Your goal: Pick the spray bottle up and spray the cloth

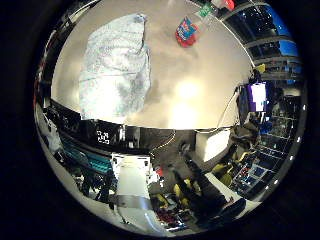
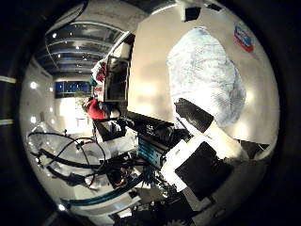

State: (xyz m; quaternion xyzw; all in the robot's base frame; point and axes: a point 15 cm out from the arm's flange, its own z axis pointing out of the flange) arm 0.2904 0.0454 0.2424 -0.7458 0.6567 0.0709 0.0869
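Right now I see the spray bottle point(image 1: 191, 27) standing upright on the pale table point(image 1: 200, 85), not lying on its side. Its long axis rises up from the tabletop, with the red, labelled body at the bottom and the clear neck and the red-and-white trigger head at the top. The cloth is a crumpled, pale blue-white sheet spread flat on the same table, near the bottle but apart from it, with bare tabletop showing between them.

From my seat the bottle looks small in both palm views, so I read it as well apart from the hand point(image 2: 207, 155). Nothing is between the fingers point(image 2: 194, 115); they touch neither the bottle nor the cloth. In the thumb side view one black-tipped finger on a white body reaches out over the near edge of the cloth, and it looks fairly straight rather than curled, so I take the hand as loosely open and holding nothing. The little finger side view shows a white part of the hand low in the frame, over the floor beside the table.

The palm is off the table's near edge, with the cloth the closer of the two things and the bottle beyond it. Below the table edge I see dark shelving and cluttered room floor.
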